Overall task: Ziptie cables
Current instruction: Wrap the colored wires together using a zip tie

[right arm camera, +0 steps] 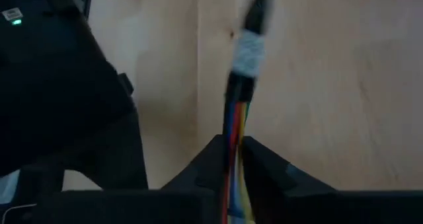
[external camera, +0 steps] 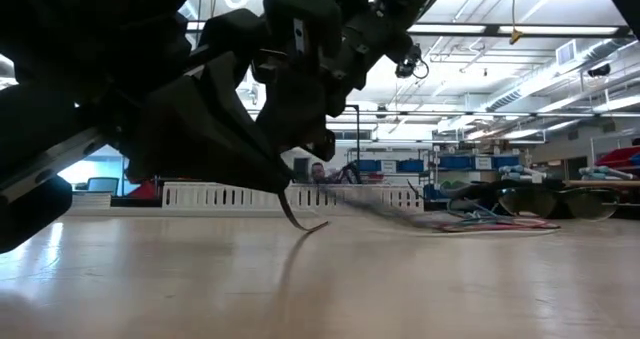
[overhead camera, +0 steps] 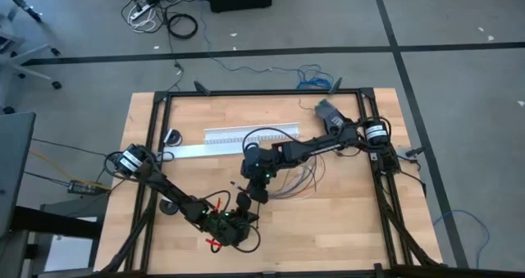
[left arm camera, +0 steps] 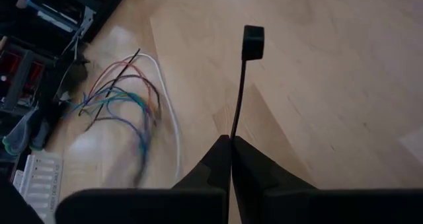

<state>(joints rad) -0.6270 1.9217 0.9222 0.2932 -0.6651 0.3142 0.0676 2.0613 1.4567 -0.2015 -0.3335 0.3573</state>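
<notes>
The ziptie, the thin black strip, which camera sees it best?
The left wrist view: the ziptie runs straight out from the shut left gripper to its square head. The low view shows only a curled end under dark arms. The high view and right wrist view don't show it clearly.

In the low view the dark arms blot out the near cables (external camera: 440, 219), which smear into blur; in the right wrist view the bundle's capped end is blurred and its lower run is cut off.
</notes>
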